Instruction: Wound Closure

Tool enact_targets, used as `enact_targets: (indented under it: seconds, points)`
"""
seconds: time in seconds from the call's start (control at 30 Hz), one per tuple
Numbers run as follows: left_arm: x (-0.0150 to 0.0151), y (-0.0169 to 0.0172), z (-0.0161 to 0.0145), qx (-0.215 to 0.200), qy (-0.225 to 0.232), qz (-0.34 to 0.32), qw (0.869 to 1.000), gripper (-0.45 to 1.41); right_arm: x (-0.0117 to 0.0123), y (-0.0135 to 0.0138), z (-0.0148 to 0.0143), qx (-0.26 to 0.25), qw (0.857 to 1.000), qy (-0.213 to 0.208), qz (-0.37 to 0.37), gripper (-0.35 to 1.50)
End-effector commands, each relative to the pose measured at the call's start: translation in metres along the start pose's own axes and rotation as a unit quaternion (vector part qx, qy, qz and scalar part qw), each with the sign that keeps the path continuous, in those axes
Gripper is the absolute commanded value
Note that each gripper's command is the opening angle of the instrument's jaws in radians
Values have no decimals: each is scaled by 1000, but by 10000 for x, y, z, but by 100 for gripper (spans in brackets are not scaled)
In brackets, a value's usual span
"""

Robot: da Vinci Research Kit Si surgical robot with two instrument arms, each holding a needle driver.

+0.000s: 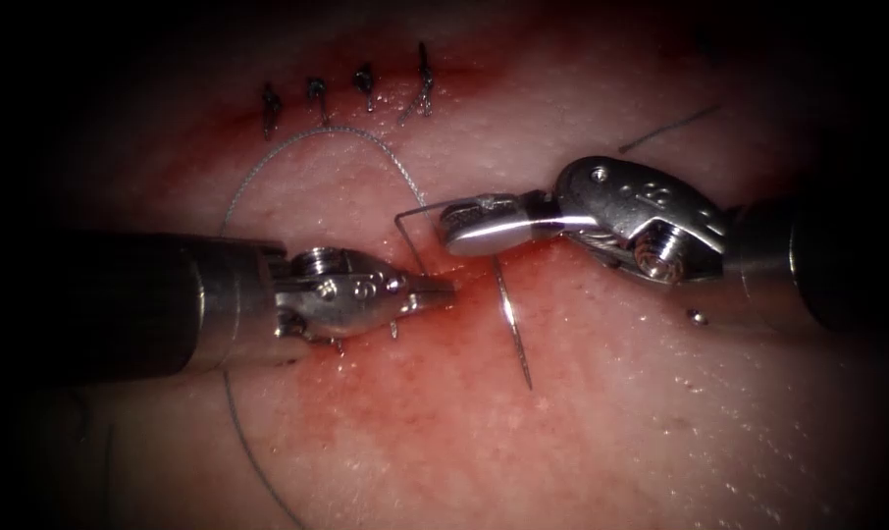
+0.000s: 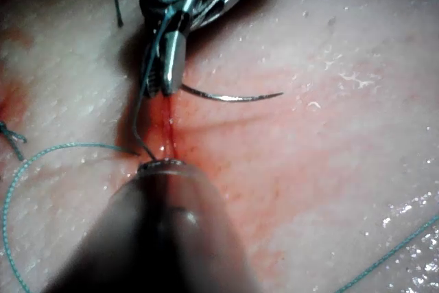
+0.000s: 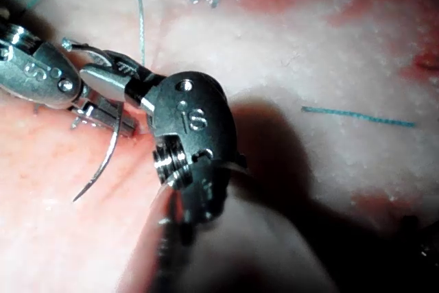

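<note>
Right tool [image 1: 464, 231], needle [image 1: 511, 319] mid-curve

Our left arm's shaft enters level from the left of the endoscope view, its tool [image 1: 435, 291] pointing right with jaws pinched together. Our right arm's shaft enters from the right, wrist bent so that the right tool [image 1: 451, 232] points left, just above and beside the left tip; its jaws are clamped together. The right wrist view shows both tools, the right tool [image 3: 103, 77] reaching past the left tool's tip, just above it.
</note>
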Motion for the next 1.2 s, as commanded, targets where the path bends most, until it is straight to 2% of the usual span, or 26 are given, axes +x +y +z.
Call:
enact_targets:
  seconds: [0.03, 0.27, 0.47, 0.73, 0.83, 0.93, 0.97, 1.07, 1.2]
  points:
    - [-2, 4, 11, -5, -3, -1, 1000, -45, -7, 2, 10, -1, 1000, 7, -11, -35]
    - [-14, -5, 21, -24, -37, -9, 999, -45, -7, 15, 20, -1, 997, 37, -67, -35]
    - [-16, -5, 23, -42, -65, -7, 997, -45, -19, 22, 33, 0, 992, 47, -118, -35]
    - [-22, 10, 29, -87, -70, -9, 994, -45, -28, 32, 46, 1, 984, 56, -172, -35]
    - [-25, 14, 29, -93, -75, -13, 993, -15, -29, 36, 47, -8, 980, 53, -191, -35]
    - [-26, 14, 30, -97, -79, -24, 992, 31, -32, 38, 47, -13, 977, 52, -207, -35]
    - [-25, 14, 30, -99, -78, -23, 992, 36, -33, 39, 47, -13, 976, 52, -211, -35]
    - [-25, 13, 30, -92, -80, -24, 992, 26, -39, 37, 47, -14, 975, 51, -218, -35]
    - [-25, 13, 29, -91, -80, -26, 992, 27, -47, 36, 48, -13, 973, 50, -226, -35]
